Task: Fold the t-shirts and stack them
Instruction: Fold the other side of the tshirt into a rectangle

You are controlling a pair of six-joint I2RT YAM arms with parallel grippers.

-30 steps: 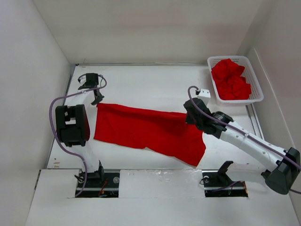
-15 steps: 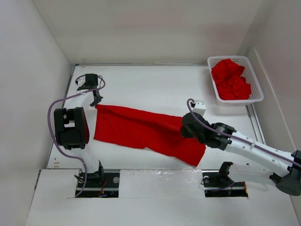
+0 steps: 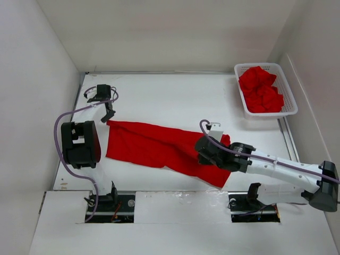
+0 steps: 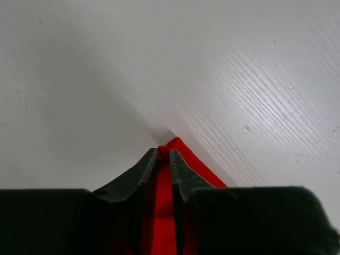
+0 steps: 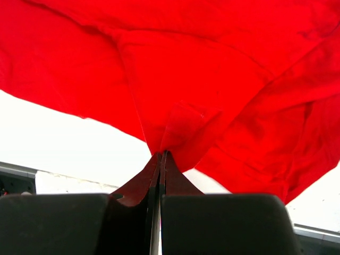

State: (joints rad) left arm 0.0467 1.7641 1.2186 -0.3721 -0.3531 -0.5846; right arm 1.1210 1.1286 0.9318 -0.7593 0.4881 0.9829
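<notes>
One red t-shirt [image 3: 154, 143] lies spread across the middle of the table. My left gripper [image 3: 109, 112] is at its far left corner. In the left wrist view the jaws [image 4: 163, 151] stand nearly together with that red corner [image 4: 194, 162] pinched between their tips. My right gripper [image 3: 202, 149] is over the shirt's right part, shut on a fold of the cloth. In the right wrist view the gripper [image 5: 161, 154] has its jaws pressed tight, and the red cloth [image 5: 212, 69] drapes away from them, lifted off the table.
A white mesh basket [image 3: 290, 101] at the back right holds more crumpled red t-shirts [image 3: 259, 87]. White walls close in the left, back and right sides. Both arm bases sit along the near edge.
My right gripper has carried its fold of the shirt leftward and toward the near edge, over the rest of the cloth. The left gripper has stayed at the far left corner.
</notes>
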